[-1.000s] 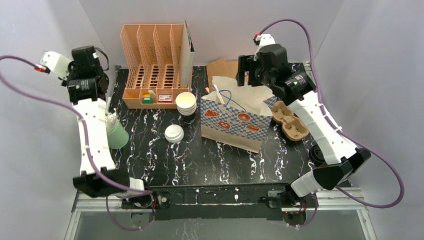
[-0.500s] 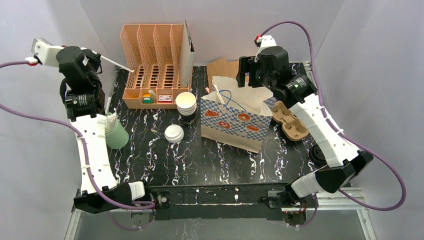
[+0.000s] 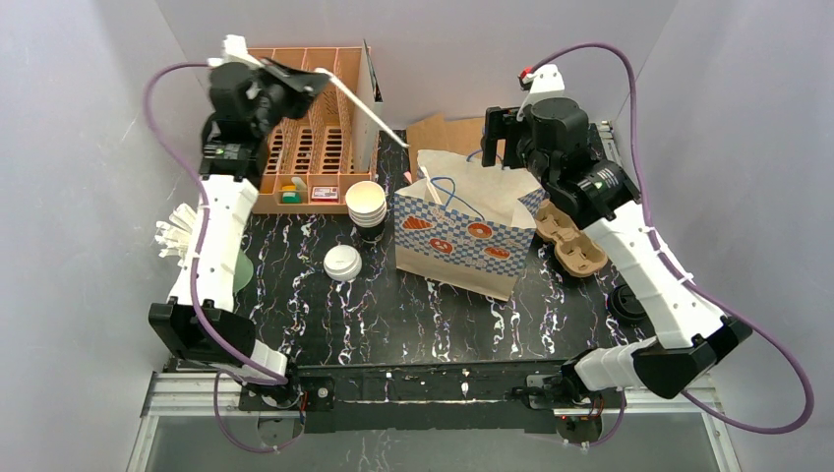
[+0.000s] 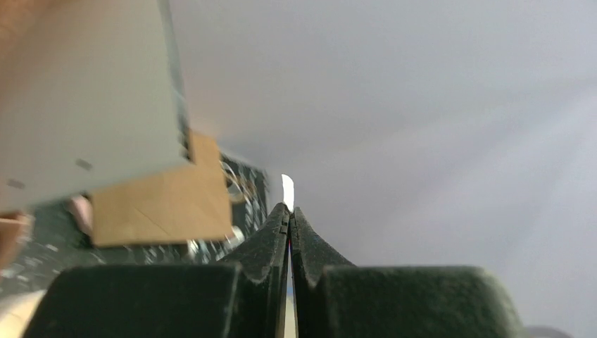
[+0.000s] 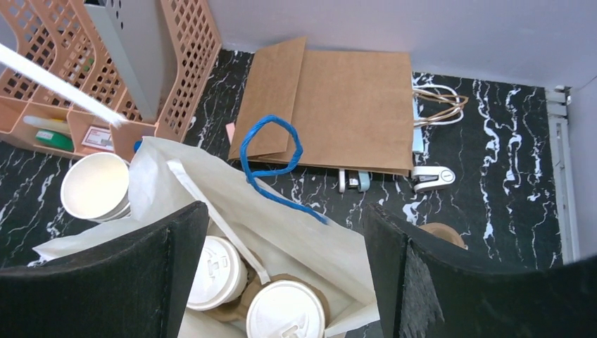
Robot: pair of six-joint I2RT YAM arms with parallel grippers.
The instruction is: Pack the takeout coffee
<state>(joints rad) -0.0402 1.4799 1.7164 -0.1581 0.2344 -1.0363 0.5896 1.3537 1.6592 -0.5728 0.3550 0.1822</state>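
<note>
Two white cups with lids (image 5: pixel 215 271) sit side by side down inside the paper bag (image 3: pixel 457 236). The right wrist view looks down on them at a slant. A brown tray (image 3: pixel 570 236) lies on the table just beside the bag, at 3 o'clock from it, with no cups in it.

The left gripper (image 3: pixel 307 79) is shut tight on a long white straw (image 3: pixel 369 113). It is up high over the peach rack (image 3: pixel 305 147), at about 10 o'clock from the bag. The straw points away from the gripper toward 4 o'clock. Its free end is just short of the bag's open top, near the far left corner. So the bag and the cups lie at 4 o'clock from the left gripper, on the same line as the straw.

The right gripper (image 3: pixel 497 138) is nearer to the bag. It hangs over the bag's far edge, at 12 o'clock, with its jaws wide apart and nothing in them. The cups are right below it, a little toward 6 o'clock in its own view.

I think the next move is for the left arm to push the straw along its own line and down into the bag's mouth. The tip has to go over the rim and not poke the paper side. The blue handle (image 5: pixel 271 151) loops by the mouth and might catch it
</note>
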